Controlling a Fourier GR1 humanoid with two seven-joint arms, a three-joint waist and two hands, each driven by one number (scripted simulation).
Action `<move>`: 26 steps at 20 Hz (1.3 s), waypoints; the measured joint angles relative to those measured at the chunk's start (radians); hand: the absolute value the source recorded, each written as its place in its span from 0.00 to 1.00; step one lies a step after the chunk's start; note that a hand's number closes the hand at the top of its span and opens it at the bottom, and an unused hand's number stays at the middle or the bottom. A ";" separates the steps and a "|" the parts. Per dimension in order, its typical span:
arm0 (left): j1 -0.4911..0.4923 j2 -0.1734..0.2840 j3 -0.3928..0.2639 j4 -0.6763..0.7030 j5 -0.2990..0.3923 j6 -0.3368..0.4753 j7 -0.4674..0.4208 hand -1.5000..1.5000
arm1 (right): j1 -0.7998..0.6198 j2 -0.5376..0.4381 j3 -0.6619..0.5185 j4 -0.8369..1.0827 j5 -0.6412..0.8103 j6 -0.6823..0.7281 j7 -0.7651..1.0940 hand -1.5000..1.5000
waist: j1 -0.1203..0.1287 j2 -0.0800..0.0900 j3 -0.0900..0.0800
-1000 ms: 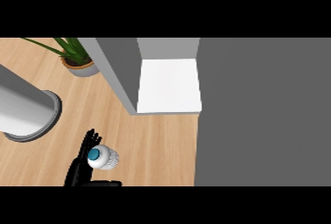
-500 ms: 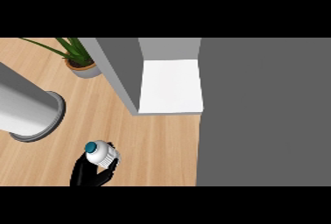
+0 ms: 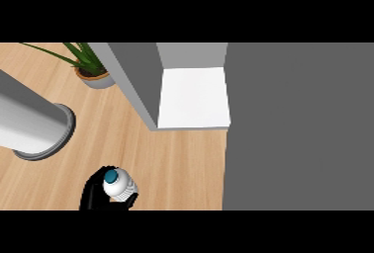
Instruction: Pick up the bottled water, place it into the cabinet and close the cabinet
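tabletop: light wood, ends at a dark grey panel to the right of the robot hand | potted plant: stands far ahead of the robot hand, at the back | cabinet: ahead and right, open, white shelf inside | grey cylinder: ahead and left

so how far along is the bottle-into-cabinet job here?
Done: the bottled water is grasped, with a black hand curled round it near the view's lower edge. Which hand it is cannot be told from this view. In hand: the bottle sits low over the wooden counter, well short of the cabinet. Left: carry it onto the cabinet's white shelf, release, then close the cabinet, which stands open.
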 measured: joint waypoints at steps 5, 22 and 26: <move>-0.004 0.001 -0.012 -0.002 0.036 0.019 0.002 1.00 | -0.022 0.001 -0.004 0.000 0.000 -0.007 0.014 0.00 | 0.006 0.002 -0.001; -0.139 -0.021 -0.322 -0.216 0.280 0.231 0.225 1.00 | 0.008 -0.009 -0.022 0.003 -0.003 0.010 -0.009 0.00 | 0.000 0.007 -0.027; -0.160 -0.021 -0.414 -0.295 0.293 0.344 0.265 1.00 | 0.001 -0.007 -0.033 0.007 -0.007 0.014 -0.008 0.00 | 0.000 0.008 -0.028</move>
